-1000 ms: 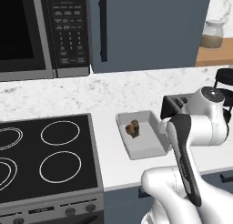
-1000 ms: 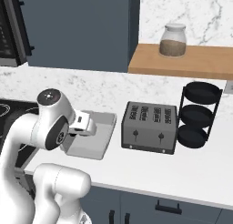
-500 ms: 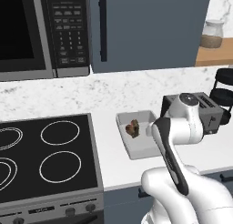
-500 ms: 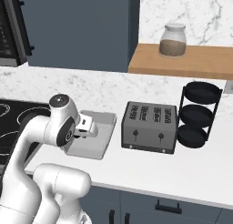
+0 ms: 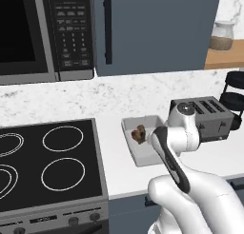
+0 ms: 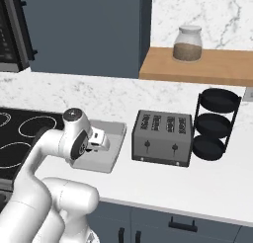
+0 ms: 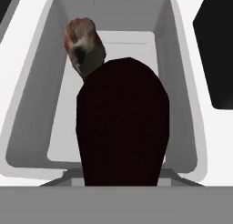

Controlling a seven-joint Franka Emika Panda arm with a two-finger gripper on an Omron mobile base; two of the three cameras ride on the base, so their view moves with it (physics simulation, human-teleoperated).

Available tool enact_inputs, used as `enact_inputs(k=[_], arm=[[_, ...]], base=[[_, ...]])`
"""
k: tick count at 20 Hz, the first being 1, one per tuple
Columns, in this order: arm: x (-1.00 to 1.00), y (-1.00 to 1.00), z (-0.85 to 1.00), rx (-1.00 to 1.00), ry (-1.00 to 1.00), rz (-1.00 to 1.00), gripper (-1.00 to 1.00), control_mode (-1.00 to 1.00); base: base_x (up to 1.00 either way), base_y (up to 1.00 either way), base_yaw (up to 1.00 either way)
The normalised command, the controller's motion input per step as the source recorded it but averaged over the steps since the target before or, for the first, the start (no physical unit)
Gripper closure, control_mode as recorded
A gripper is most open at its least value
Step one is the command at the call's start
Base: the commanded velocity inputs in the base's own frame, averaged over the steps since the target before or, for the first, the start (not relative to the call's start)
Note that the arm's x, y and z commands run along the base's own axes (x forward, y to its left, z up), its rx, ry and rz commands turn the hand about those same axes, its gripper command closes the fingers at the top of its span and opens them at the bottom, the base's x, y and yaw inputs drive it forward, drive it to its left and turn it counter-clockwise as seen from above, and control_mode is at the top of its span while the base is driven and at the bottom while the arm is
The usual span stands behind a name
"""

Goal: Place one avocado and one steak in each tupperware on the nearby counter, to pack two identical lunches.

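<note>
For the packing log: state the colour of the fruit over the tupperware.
Near-black; the avocado shows best in the hand view.

Steak [image 7: 84,45] fills tupperware's [image 7: 182,82] left end, right free.

In the left base view the tupperware [image 5: 143,150] sits at frame centre on the tabletop [image 5: 119,161], the steak [image 5: 139,133] inside it. The stove [image 5: 47,166] fills the lower left, the toaster [image 5: 202,116] lies right of centre, and the microwave [image 5: 43,33] occupies the upper left. In the hand view the avocado [image 7: 122,123] sits centre frame over the tupperware, the steak at upper left.
</note>
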Motion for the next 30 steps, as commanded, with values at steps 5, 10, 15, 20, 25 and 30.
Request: enact_inputs(k=[5, 10, 15, 20, 25, 30], arm=[[0.46, 0.0, -0.29, 0.0, 0.04, 0.01, 1.0, -1.0], [0.44, 0.0, -0.24, 0.0, 0.05, 0.01, 1.0, -1.0], [0.44, 0.0, -0.3, 0.0, 0.05, 0.01, 1.0, -1.0], [0.4, 0.0, -0.4, 0.0, 0.01, 0.02, 1.0, -1.0], [0.38, 0.0, -0.41, 0.0, 0.0, 0.02, 1.0, -1.0], [0.33, 0.01, -0.34, 0.0, 0.0, 0.01, -1.0, -1.0]], base=[[0.0, 0.0, 0.0], [0.0, 0.0, 0.0], [0.0, 0.0, 0.0], [0.0, 0.0, 0.0], [0.0, 0.0, 0.0], [0.0, 0.0, 0.0]])
